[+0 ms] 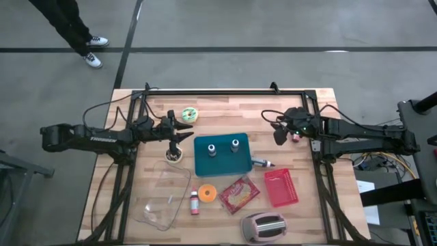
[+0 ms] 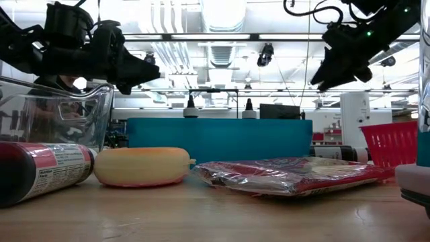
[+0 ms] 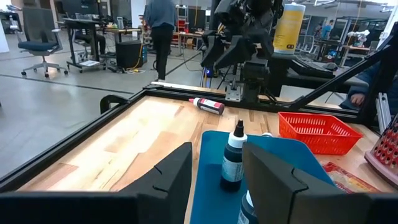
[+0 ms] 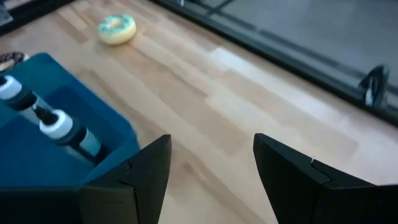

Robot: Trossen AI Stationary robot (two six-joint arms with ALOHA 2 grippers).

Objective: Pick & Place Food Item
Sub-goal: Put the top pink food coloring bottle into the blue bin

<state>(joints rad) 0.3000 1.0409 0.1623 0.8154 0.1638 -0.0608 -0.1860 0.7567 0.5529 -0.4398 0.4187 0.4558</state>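
Looking from above, the left gripper hangs over the wooden table near its far left part, just left of the blue tray. Its fingers stand a moderate way apart and nothing is between them. Close to this gripper lie two toy donuts: one with green-and-white icing toward the far edge, and a dark-brown-iced one just beside the tray's left side.

Nearer to the front on the left, a clear plastic container lies on the table. Beside it is a small bottle with a pink label, then an orange round food piece, then a red snack packet.

The blue tray is in the middle and holds two small dark bottles with white caps, both upright. At the tray's right front corner a marker-like tube lies flat. In front of it stand a red plastic basket and a silver toaster at the near edge.

The right gripper is above bare wood at the far right part, well apart from the tray. Its fingers are about half open and hold nothing. A small red-and-white item lies under the arm; I cannot tell what it is.
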